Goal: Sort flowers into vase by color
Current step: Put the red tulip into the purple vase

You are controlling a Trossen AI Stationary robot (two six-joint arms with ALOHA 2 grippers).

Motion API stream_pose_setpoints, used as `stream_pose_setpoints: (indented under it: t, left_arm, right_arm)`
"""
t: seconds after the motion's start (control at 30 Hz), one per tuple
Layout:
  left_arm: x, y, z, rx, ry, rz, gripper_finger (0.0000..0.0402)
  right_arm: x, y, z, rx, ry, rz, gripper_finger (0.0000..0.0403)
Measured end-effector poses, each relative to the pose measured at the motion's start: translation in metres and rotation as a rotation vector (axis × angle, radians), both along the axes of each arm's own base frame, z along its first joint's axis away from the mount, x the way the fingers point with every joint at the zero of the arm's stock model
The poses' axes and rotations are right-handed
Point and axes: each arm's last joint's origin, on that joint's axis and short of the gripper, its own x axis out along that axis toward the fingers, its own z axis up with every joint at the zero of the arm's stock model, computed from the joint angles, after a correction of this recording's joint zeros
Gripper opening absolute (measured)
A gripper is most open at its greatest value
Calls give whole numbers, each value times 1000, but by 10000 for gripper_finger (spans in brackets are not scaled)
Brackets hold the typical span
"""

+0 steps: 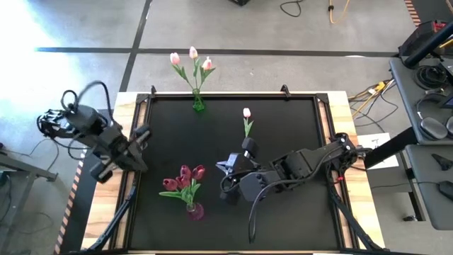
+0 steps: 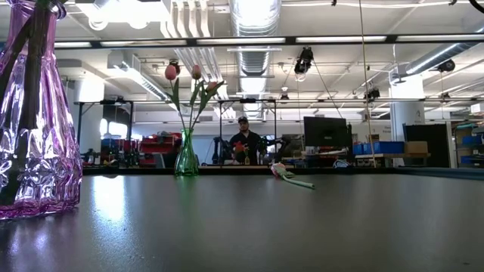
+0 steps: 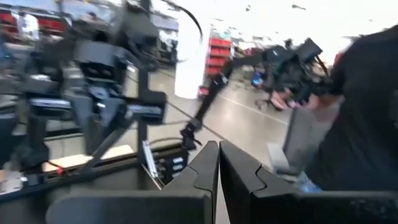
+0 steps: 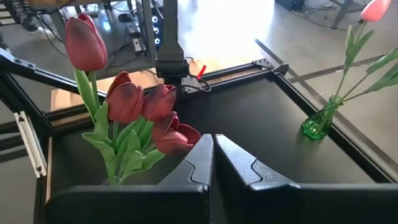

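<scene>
Right gripper [image 1: 226, 172] fingers pressed together, holding nothing, hanging mid-mat [image 1: 283, 127] just beside the red tulips [image 1: 185, 177] in the purple vase [image 1: 192, 210]. Four dark red heads sit in that vase, directly ahead of the right fingers [image 4: 193, 163]. One pink tulip [image 1: 246, 120] lies flat on the mat, near the right arm's wrist. Green vase [image 1: 199, 103] at the mat's far edge holds three pink tulips [image 1: 192, 62]. Left gripper [image 3: 217, 174] closed, empty, raised at the table's left edge, well apart from everything.
</scene>
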Motion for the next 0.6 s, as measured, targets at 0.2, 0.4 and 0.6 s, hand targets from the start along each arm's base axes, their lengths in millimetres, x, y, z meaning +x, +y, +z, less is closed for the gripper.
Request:
stream_pose_setpoints:
  t: [0.2, 0.4, 0.6]
  left_arm:
    - [24, -18, -9, 67, 41, -4, 0]
    - [29, -20, -13, 69, 77, -2, 0]
    - [32, -21, -29, 71, 112, 14, 0]
  right_arm:
    - [1, -2, 0, -3, -1, -8, 9]
    - [1, -2, 0, -3, -1, -8, 9]
    - [1, -2, 0, -6, -1, -7, 9]
